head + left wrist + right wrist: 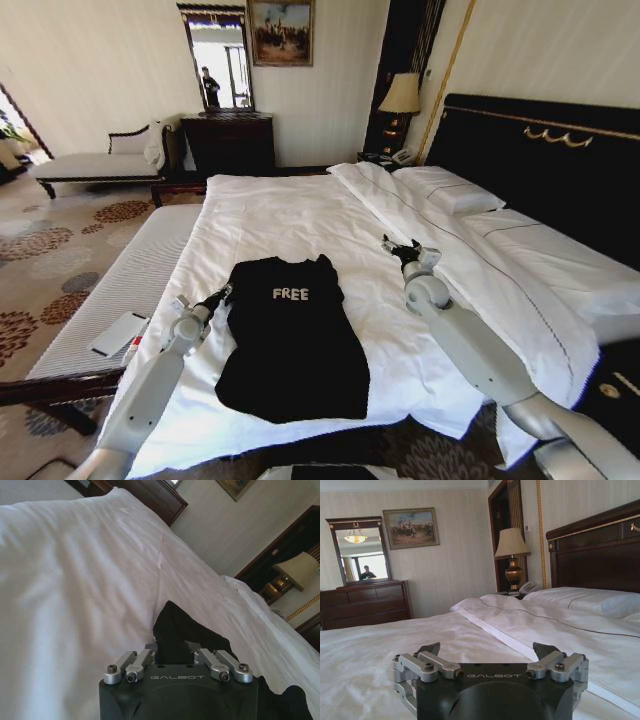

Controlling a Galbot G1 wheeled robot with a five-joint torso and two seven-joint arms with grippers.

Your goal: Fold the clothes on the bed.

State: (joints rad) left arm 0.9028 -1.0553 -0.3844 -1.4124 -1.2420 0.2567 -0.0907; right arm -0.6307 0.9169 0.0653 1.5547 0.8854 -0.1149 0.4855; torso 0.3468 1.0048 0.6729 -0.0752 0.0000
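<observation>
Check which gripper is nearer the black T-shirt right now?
Left. The left gripper is at the black T-shirt's left sleeve edge, fingers around the fabric. The right gripper sits open over bare white duvet, apart from it.

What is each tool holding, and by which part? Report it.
The left tool appears to pinch the black T-shirt at its left edge near the shoulder. The right tool is open, holding nothing.

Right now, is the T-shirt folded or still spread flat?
Partly folded: the black T-shirt lies on the bed as a broad, rough rectangle, no sleeves out. Left gripper grips its upper left edge; right gripper open over bare duvet.
</observation>
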